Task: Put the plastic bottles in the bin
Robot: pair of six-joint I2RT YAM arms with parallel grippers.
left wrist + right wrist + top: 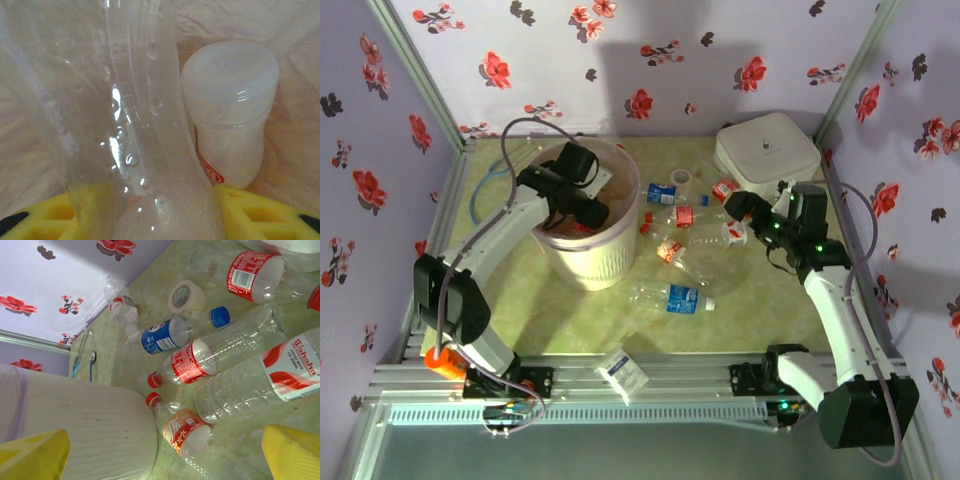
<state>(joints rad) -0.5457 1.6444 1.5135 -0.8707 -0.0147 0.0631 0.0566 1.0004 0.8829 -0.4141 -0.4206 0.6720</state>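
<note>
Clear bottle [125,115]: running off frame at 12 o'clock, blurring near the lens.
Large bottle [240,390]: being cropped at 3 o'clock.
Bin [590,265]: left arm [500,235] covering part of its mouth.

Left fingers [250,215] clamped, right fingers [35,455] wide.

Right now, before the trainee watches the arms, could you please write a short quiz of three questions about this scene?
1. True or false: the left gripper holds a clear bottle over the bin.
2. The right gripper is: A) shut on a bottle, B) open, C) shut on nothing.
3. What colour is the label on the lone bottle nearest the arms' bases?
Key: 1 true; 2 B; 3 blue.
</note>
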